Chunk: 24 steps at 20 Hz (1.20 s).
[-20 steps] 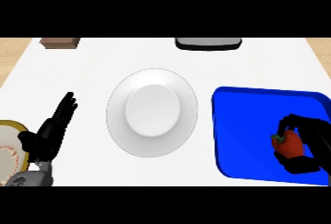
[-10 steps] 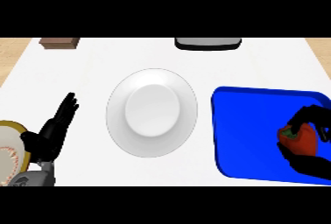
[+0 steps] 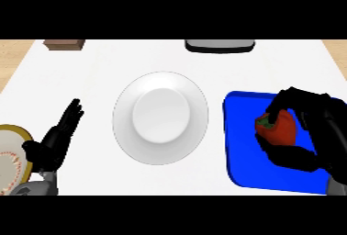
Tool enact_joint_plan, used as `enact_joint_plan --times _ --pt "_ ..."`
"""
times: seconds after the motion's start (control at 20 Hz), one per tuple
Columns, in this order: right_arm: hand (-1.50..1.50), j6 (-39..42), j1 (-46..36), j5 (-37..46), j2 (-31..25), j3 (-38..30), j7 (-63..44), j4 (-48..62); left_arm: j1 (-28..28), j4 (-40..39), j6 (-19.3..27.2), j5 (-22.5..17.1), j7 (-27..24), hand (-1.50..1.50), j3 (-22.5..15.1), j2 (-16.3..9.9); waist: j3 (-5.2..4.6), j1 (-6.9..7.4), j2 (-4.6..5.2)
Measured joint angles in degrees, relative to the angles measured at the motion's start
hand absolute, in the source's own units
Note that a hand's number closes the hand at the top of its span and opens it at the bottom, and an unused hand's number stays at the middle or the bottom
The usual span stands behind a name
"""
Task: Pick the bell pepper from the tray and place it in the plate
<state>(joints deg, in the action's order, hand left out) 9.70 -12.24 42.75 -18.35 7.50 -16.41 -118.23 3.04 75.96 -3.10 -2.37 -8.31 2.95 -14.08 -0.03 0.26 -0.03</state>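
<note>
Right hand (image 3: pixel 308 133) grips the red bell pepper (image 3: pixel 279 129) over the blue tray (image 3: pixel 238 137).
Light, smooth, rounded: wrap its sides. White plate (image 3: pixel 160 151) sits mid-table; left hand (image 3: pixel 54 142) rests open.

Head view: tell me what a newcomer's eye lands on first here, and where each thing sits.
The bright blue tray at the right stands out first, with the right hand curled round a red bell pepper over it. Next comes the large white plate at the counter's centre, with nothing on it. At the left edge the left hand rests open, fingers up, beside a yellow-rimmed dish.
</note>
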Motion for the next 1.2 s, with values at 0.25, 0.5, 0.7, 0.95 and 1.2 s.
enact_joint_plan --times 0.25,0.5,0.7,0.95,1.2 --pt "1.50 1.3 -7.6 3.4 5.9 6.0 -4.2 5.6 -0.1 1.2 -0.1 0.5 0.9 0.00 -0.2 0.7 0.00 0.25 0.03" --pt "1.50 -1.2 -14.0 6.4 12.8 10.0 -5.5 15.6 -0.2 2.3 -0.6 0.5 1.7 0.00 0.4 0.4 0.01 0.40 0.08" --pt "1.50 -4.9 -19.2 7.1 16.2 13.1 -7.1 23.4 -0.4 3.1 -0.5 1.0 2.4 0.00 0.2 1.0 0.02 0.45 0.09" --pt "1.50 -13.9 -24.8 5.1 17.7 18.0 -8.2 36.0 0.3 2.1 -0.8 1.4 2.0 0.00 0.5 1.3 0.02 0.71 0.18" --pt "-1.50 -26.3 -27.4 -1.6 18.2 21.4 -11.1 43.9 1.5 0.4 -1.5 1.3 1.5 0.00 1.0 1.2 0.02 1.33 0.30"
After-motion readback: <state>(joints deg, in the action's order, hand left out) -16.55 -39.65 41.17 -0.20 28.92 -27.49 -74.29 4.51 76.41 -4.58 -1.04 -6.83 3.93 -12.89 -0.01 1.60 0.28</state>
